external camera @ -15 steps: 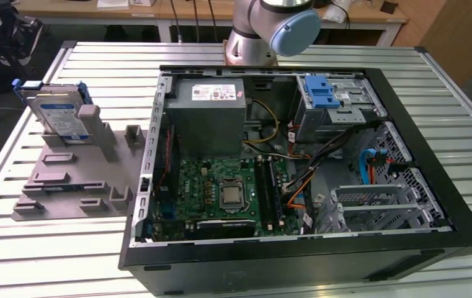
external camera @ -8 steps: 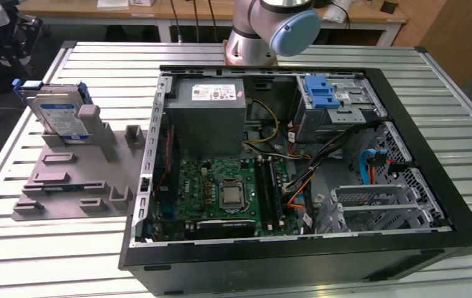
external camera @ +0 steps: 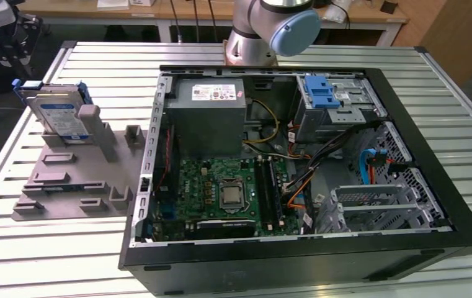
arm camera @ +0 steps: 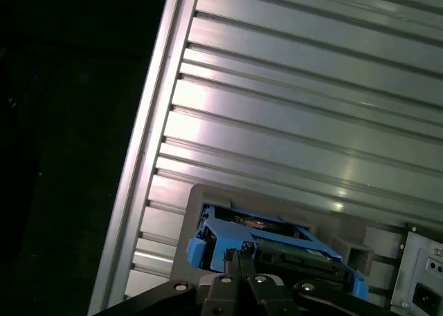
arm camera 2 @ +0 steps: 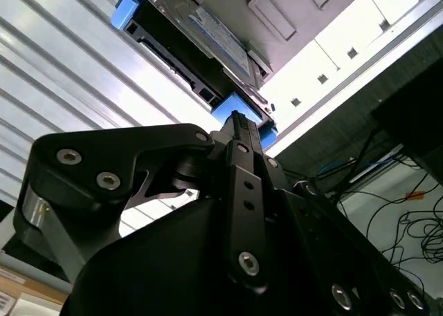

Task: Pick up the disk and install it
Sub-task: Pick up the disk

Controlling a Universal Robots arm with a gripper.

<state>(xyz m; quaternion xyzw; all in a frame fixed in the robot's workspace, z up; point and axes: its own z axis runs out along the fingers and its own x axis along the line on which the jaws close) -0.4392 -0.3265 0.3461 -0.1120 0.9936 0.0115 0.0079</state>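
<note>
The gripper (arm camera: 239,251) looms closest in both wrist views, its black fingers pressed together with nothing between them and the tips pointing at the disk (arm camera: 277,241). The disk stands on edge (blue bracket around it, label facing outward) in a slot of the grey holder plate (external camera: 70,186). The plate lies on the slatted metal table (external camera: 54,264) toward the exterior view's left. Just beside the plate sits the open computer case (external camera: 302,264), its motherboard exposed. A silver drive cage (external camera: 339,105) with a blue latch sits inside the case toward the exterior view's right.
</note>
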